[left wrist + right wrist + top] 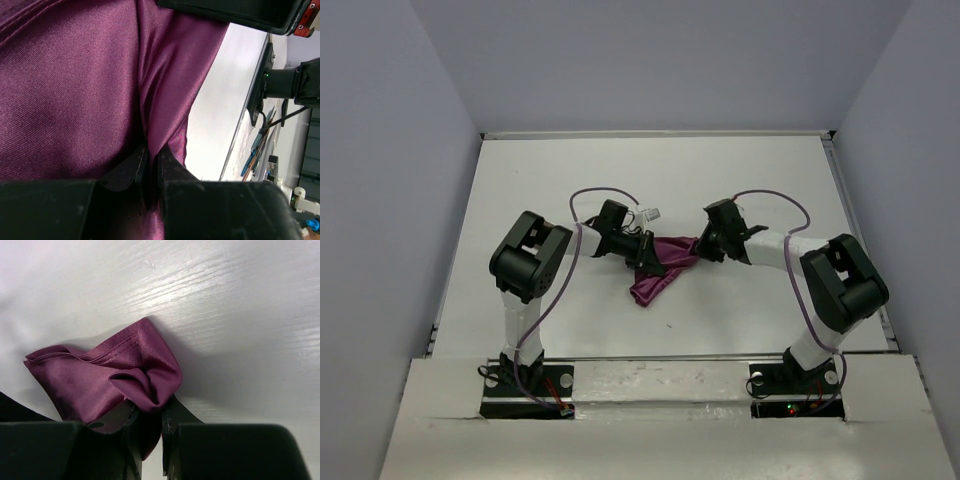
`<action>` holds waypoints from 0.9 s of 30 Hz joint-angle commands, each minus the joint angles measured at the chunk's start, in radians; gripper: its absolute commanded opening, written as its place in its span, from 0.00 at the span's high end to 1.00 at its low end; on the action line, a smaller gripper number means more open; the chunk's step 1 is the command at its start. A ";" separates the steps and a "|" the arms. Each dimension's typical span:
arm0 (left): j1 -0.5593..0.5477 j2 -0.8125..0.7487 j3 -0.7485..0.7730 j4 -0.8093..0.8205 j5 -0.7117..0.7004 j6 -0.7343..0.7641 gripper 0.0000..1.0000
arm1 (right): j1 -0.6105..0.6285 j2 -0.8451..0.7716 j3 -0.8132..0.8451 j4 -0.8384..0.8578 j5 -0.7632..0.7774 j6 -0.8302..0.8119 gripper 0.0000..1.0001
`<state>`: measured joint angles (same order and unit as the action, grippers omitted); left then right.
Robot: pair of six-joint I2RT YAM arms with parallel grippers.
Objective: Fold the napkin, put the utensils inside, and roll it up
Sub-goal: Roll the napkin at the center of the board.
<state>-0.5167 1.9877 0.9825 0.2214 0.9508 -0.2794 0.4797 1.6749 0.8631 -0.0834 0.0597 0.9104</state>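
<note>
Purple napkin (655, 282) was pinched at 2 ends.
Left gripper (151, 155) and right gripper (150, 412) were each closed narrowly on it.

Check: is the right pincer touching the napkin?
Touching. The right wrist view shows the right pincer closed on a bunched fold of the napkin, with the cloth squeezed between its jaws.

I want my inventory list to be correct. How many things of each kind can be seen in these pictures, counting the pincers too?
Napkin: 1
Pincers: 2, left pincer and right pincer, each shut on the napkin
Utensils in view: 0
Total: 3
</note>
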 commanded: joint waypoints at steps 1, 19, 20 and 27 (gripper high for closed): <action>-0.034 0.005 0.002 -0.141 -0.162 0.080 1.00 | 0.002 0.014 0.088 -0.161 0.100 0.041 0.99; -0.130 -0.349 0.117 -0.381 -0.699 0.335 0.37 | 0.011 0.167 0.453 -0.638 0.126 0.090 0.99; -0.166 -0.365 0.092 -0.351 -0.748 0.338 0.36 | 0.011 0.170 0.465 -0.641 0.124 0.088 0.99; -0.325 -0.426 0.027 -0.234 -0.866 0.345 0.35 | 0.011 0.177 0.485 -0.651 0.117 0.088 0.99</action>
<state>-0.7746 1.5940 1.0389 -0.0853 0.1867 0.0364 0.4858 1.8580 1.2976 -0.7048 0.1825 0.9833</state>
